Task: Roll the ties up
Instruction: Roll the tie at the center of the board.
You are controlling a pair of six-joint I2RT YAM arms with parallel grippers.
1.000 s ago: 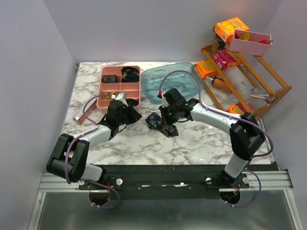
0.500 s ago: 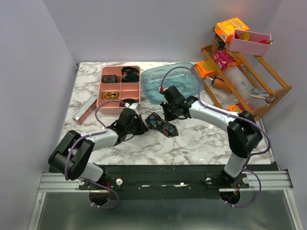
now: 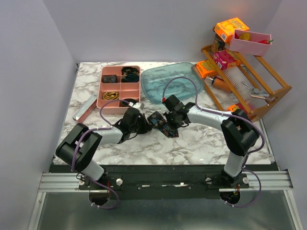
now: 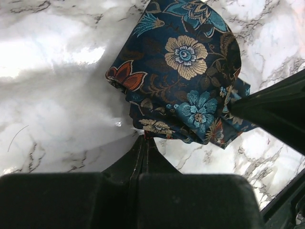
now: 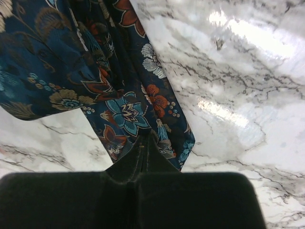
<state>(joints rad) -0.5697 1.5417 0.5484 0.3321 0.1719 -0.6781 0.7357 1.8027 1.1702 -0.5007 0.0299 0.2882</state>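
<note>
The tie (image 3: 162,123) lies in a soft lump in the middle of the worktop (image 3: 201,139), right between the two arms. The left gripper (image 3: 145,123) is at the tie's left edge and the right gripper (image 3: 169,120) is at its far right side. Both grippers have their fingers pressed together. In the left wrist view the left gripper (image 4: 144,140) meets the near edge of the tie (image 4: 186,81). In the right wrist view the right gripper (image 5: 145,140) sits on the tie (image 5: 95,71) near its pointed end. I cannot tell if either one has a bit of cloth pinched. To roll it well, I think the lump should first be pulled out long and flat. Then one gripper can hold an end down while the other turns the cloth over and over, slowly, so the roll ends up tight and even. The grippers are very near each other, so they must take care not to bump. The tie is dark blue cloth with orange, red, cream and pale blue flowers. It looks smooth, thin and floppy, with folds stacked on folds. The worktop is hard and shiny, white with grey veins, so the cloth may slide on it.
</note>
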